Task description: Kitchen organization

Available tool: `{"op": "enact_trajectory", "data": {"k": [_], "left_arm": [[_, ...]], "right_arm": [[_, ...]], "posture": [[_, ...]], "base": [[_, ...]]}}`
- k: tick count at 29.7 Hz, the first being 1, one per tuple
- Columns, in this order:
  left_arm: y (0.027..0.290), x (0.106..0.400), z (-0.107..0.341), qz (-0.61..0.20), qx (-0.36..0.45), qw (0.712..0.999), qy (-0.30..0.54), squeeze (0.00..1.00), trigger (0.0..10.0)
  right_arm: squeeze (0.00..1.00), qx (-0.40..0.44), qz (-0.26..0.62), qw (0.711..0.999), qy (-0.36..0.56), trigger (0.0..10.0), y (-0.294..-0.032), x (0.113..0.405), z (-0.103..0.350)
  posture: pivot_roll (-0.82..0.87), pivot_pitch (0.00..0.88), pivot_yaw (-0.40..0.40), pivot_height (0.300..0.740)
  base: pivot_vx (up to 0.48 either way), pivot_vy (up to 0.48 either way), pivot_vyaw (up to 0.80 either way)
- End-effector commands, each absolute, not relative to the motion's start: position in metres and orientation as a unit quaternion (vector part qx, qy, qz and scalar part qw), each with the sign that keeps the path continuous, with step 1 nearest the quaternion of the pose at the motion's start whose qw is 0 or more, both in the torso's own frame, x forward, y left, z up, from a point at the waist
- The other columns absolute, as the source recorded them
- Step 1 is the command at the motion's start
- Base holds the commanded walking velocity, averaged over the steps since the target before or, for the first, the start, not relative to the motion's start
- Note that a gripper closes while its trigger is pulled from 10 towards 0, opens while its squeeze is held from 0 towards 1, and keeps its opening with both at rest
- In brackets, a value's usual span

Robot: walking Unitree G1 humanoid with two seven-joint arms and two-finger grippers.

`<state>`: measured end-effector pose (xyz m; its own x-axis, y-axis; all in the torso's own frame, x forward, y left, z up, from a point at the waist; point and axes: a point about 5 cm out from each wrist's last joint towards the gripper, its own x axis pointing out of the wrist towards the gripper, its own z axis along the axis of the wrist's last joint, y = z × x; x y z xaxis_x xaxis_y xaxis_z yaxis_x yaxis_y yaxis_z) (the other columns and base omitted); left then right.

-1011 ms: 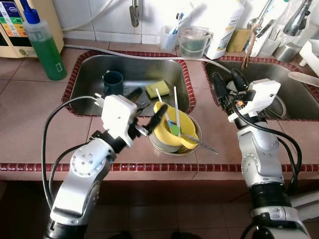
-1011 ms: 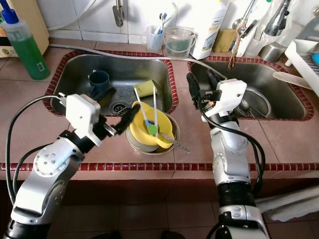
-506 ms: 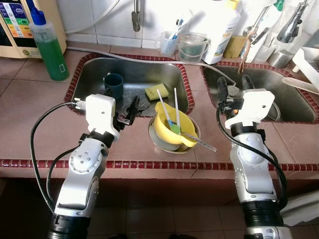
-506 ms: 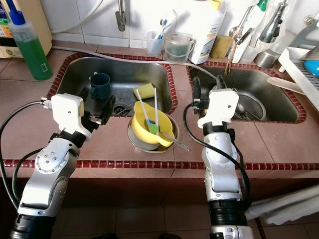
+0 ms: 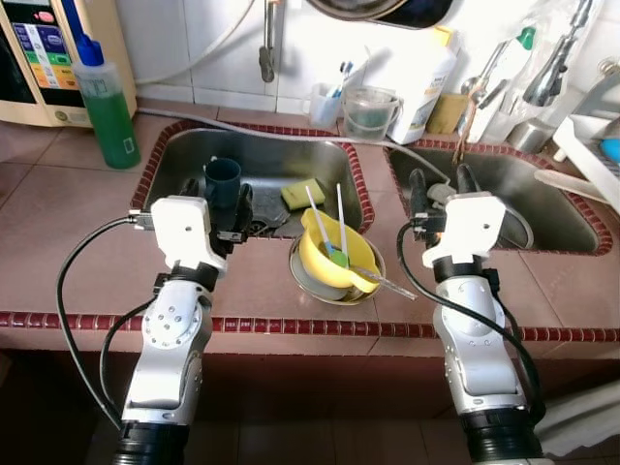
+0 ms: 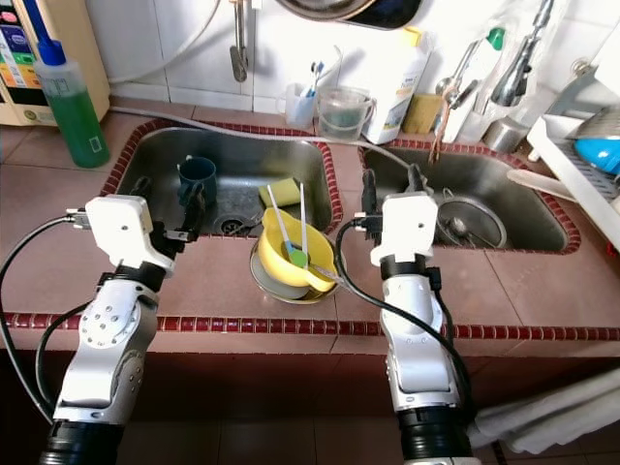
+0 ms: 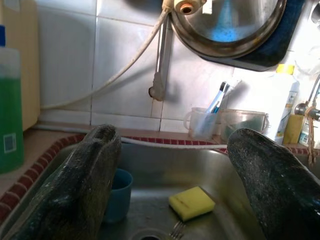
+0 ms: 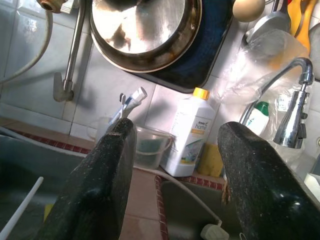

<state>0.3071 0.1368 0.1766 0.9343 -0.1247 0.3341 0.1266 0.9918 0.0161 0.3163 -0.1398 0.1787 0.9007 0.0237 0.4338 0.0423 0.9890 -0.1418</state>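
A tiled counter with two steel sinks set side by side is seen from above. The left gripper (image 5: 218, 194) is held over the front rim of the left sink (image 5: 174, 155), its two black fingers spread apart with nothing between them; through the gap, in the left wrist view, a dark blue cup (image 7: 117, 194) and a yellow sponge (image 7: 192, 202) are seen on the sink floor. In the head views the cup (image 5: 222, 179) stands upright just beyond the left fingertips, and the sponge (image 5: 304, 193) lies to its right, near the sink's right wall. The right gripper (image 5: 435, 185) is raised at the front left corner of the right sink (image 5: 572, 208), its fingers likewise parted and empty — nothing is clamped by either tool. On the counter strip between the two arms, just in front of the left sink, a steel bowl (image 5: 308, 285) is placed, and a yellow bowl (image 5: 320, 254) is nested tilted inside it; two white sticks (image 5: 341, 211) and a utensil with a green end lean out of the yellow bowl. A green soap bottle (image 5: 105, 109) stands at the back left of the counter — well apart from both grippers — and a white bottle (image 5: 426, 77) and a clear measuring jug (image 5: 370, 111) are lined up against the tiled wall behind the sinks.
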Motion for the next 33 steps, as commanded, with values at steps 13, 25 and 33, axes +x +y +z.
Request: {"op": "enact_trajectory", "data": {"k": [13,25,33], "left_arm": [[0.1394,0.3066,0.1828,-0.074,0.001,0.980,-0.182,0.00,10.0],[0.1380,0.3042,0.1796,-0.082,0.008,0.981,-0.174,0.00,10.0],[0.1368,0.3028,0.1779,-0.084,0.006,0.982,-0.168,0.00,10.0]], "right_arm": [[0.00,-0.075,0.002,0.971,-0.226,10.0,-0.1401,0.3230,0.1806],[0.00,-0.074,0.010,0.971,-0.226,10.0,-0.1365,0.3223,0.1801],[0.00,-0.076,0.010,0.972,-0.222,10.0,-0.1384,0.3204,0.1786]], "posture": [[-0.12,0.000,-0.101,0.740],[-0.13,0.019,-0.102,0.740],[-0.14,0.027,-0.105,0.740]], "base": [[0.000,-0.065,0.00],[0.000,-0.410,0.00],[0.000,-0.480,0.00]]}}
